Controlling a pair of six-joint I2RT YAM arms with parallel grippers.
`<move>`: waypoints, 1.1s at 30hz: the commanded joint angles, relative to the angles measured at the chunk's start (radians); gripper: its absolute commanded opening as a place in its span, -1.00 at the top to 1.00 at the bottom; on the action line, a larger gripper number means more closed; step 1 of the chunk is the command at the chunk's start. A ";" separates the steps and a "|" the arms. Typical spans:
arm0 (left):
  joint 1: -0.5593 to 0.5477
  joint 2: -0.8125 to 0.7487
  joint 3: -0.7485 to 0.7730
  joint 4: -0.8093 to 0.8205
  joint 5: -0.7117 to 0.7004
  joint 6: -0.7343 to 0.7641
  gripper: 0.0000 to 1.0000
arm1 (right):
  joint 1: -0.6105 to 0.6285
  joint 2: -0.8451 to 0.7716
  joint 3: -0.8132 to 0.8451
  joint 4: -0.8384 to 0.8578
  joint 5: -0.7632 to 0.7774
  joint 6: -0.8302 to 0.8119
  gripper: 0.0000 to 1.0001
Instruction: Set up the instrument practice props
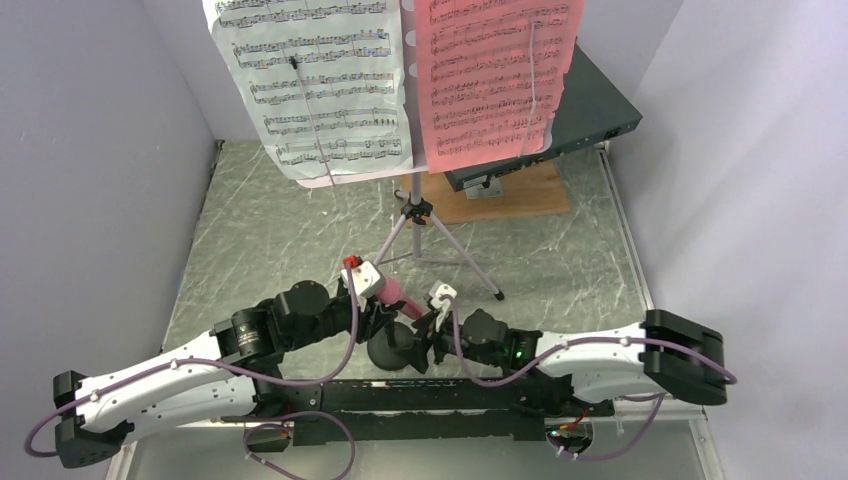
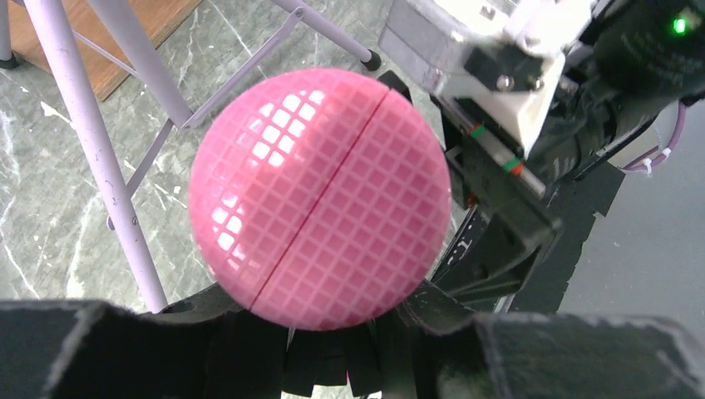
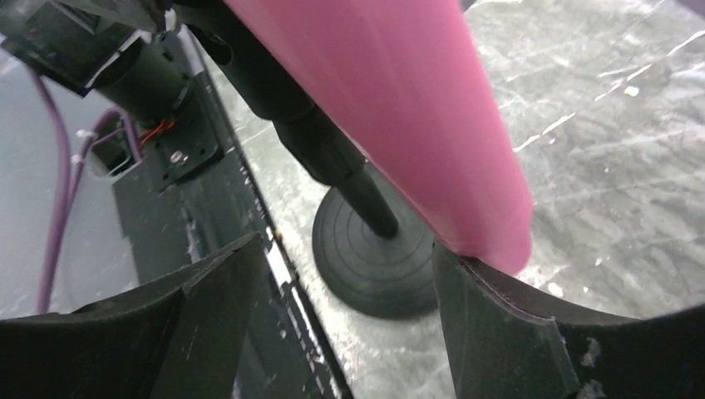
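"When you looked at the table point(image 1: 260, 230), where was the mic point(image 2: 320, 199)?"

"Near the middle of its near edge, just above the black stand point(image 1: 390, 355), between both claws."

"Did the left claw point(image 2: 320, 328) grip it?"

"Yes; its fingers point(image 2: 125, 349) were close on both sides of the round head."

"And the right claw point(image 3: 345, 266)?"

"It stood open around the handle's end; one finger point(image 3: 499, 316) touched the handle, the other was apart."

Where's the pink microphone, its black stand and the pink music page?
pink microphone point(image 2: 320, 195): left wrist view, round mesh head.
black stand point(image 3: 357, 268): right wrist view, round base.
pink music page point(image 1: 490, 80): top view, page middle.
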 commanded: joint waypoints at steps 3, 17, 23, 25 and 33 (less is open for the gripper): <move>-0.001 0.035 0.084 0.041 0.012 0.010 0.89 | 0.093 0.200 0.030 0.341 0.276 -0.079 -0.46; -0.001 0.033 0.209 0.100 0.083 0.073 1.00 | 0.223 0.528 -0.016 0.520 0.557 -0.065 -0.26; -0.001 0.094 0.390 0.043 0.148 0.153 1.00 | 0.225 0.573 -0.054 0.545 0.596 -0.034 -0.25; -0.001 0.113 0.413 0.036 0.173 0.165 1.00 | 0.225 0.583 -0.058 0.564 0.607 -0.047 -0.25; -0.001 0.083 0.386 0.095 0.165 0.180 1.00 | 0.223 0.610 -0.022 0.499 0.640 -0.046 -0.25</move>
